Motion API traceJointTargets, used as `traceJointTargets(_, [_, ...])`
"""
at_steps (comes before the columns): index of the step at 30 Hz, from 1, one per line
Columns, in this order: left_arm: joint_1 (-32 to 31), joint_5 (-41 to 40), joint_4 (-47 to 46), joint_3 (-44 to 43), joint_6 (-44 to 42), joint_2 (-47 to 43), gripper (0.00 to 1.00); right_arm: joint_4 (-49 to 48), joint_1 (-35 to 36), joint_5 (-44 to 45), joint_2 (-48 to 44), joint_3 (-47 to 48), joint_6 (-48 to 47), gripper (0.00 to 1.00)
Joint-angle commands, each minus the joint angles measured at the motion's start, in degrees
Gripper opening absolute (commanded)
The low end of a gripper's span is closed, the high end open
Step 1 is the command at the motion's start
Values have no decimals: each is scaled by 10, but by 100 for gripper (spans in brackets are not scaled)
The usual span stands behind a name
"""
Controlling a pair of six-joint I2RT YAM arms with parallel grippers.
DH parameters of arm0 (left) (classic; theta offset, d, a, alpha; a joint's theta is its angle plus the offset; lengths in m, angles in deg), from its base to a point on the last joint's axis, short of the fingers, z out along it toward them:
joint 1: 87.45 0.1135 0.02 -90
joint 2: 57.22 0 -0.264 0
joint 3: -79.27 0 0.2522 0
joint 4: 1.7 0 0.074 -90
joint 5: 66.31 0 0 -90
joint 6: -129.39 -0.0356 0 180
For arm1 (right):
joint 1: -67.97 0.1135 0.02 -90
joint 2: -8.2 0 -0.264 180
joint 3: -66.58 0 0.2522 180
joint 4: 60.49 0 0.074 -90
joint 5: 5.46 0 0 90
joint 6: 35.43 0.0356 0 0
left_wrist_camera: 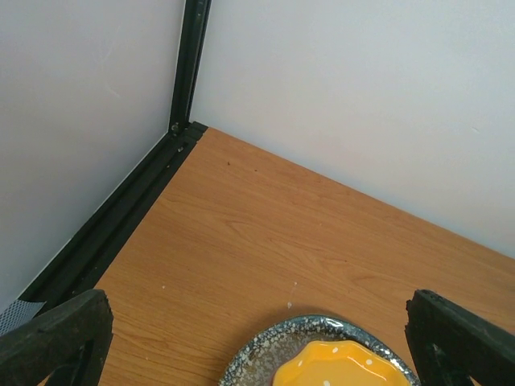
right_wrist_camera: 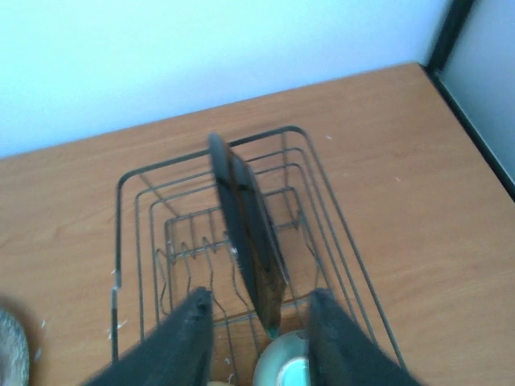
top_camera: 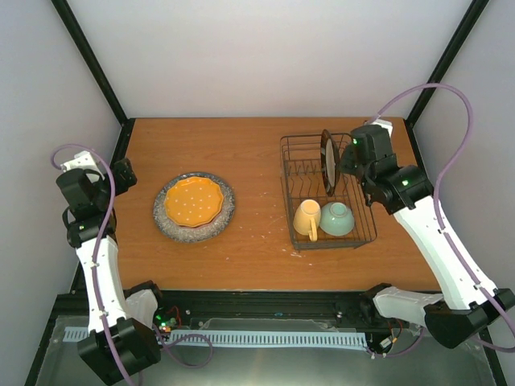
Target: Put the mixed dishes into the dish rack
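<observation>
The right hand (right_wrist_camera: 259, 297) is released. Its two fingers (right_wrist_camera: 189, 342) are spread on either side of a dark plate (top_camera: 327, 161), with a gap showing between each finger and the plate in the right wrist view, though the fingers are blurred there. The plate stands on edge in the slots at the far end of the dish rack (top_camera: 299, 170).

The rack sits on the right half of the wooden table (top_camera: 241, 257), with its long side running away from the arms. It is a rectangular basket of thin dark wire with an open rim, low walls of parallel wires, and a row of short upright prongs along its floor. The wood shows through the wires everywhere.

At the near end of the rack a pale yellow mug (top_camera: 306, 219) stands upside down. A pale green bowl (top_camera: 337, 219) sits just beside it on the right, with its opening facing down.

The left hand (left_wrist_camera: 257, 297) is also released and grasps nothing. Its fingers are wide apart at the table's left edge, well apart from the rack. Near it, on the left half of the table, an orange scalloped plate with pale dots (top_camera: 193, 201) rests on a larger speckled grey plate (top_camera: 165, 221).
</observation>
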Motion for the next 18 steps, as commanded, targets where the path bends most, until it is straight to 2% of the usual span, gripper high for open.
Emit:
traceJointTargets(1, [2,19,6,-7,16,-9,100,-44,8,-117,24,4,-44,17])
traceJointTargets(2, [1,21,6,-6,19,-9,100,-49,19,-129,38,7,-50,9])
traceJointTargets(4, [1,24,5,-4,20,-9,100,-49,51,-124,72,18,-63,3])
traceJointTargets(7, [1,24,5,-5,20,-8,100,-51,75,-116,124,36,-70,3])
traceJointTargets(16, [1,24,2,2,15,-2,100,-67,73,-100,292,92,-65,3])
traceJointTargets(18, [1,22,0,3,12,-1,100,-75,64,-120,327,106,-63,3])
